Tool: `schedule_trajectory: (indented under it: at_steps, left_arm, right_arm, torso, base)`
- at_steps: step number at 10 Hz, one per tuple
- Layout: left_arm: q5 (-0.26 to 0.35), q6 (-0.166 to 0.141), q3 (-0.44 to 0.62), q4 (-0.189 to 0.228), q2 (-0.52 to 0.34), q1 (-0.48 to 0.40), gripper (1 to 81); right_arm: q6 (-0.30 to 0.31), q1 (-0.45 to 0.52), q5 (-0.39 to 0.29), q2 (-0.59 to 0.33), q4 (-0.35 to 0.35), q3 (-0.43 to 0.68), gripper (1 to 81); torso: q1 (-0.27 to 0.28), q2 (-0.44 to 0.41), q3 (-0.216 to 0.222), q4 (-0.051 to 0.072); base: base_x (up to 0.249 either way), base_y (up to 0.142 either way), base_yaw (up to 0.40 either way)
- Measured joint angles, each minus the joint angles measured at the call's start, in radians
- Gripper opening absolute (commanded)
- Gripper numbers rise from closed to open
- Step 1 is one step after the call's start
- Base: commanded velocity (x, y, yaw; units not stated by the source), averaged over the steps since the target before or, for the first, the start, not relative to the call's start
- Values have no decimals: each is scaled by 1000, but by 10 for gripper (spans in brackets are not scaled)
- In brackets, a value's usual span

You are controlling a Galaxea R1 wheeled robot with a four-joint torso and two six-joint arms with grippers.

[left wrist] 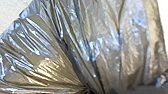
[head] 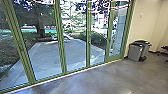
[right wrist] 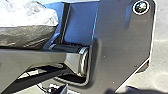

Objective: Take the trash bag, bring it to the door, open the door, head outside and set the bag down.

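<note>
Large glass doors with green frames [head: 89, 37] stand across the left and middle of the head view. In the left wrist view the shiny, crumpled trash bag [left wrist: 107, 45] looms close, its folds drawn together toward my left gripper [left wrist: 96, 90], which is shut on the gathered plastic. Part of the bag [right wrist: 27, 30] also shows in the right wrist view, beyond the robot's jointed bar and beside its dark plate. How my right gripper stands cannot be told.
Two bins, one grey [head: 135, 52], stand against the pale wall [head: 147, 22] right of the doors. A dark chair [head: 165, 50] is at the far right. Smooth grey floor [head: 100, 80] lies before the glass. Outside are pavement [head: 47, 57], plants and a tree trunk [head: 40, 27].
</note>
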Motion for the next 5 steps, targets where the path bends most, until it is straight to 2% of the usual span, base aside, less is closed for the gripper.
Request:
schedule_trajectory:
  at_steps: [5]
  left_arm:
    - [-3, 0, 0, 5, 2, 0, 10]
  right_arm:
    - [0, 0, 13, 0, 0, -2, 811]
  torso:
    - [0, 0, 0, 0]
  base:
    - [140, -74, 0]
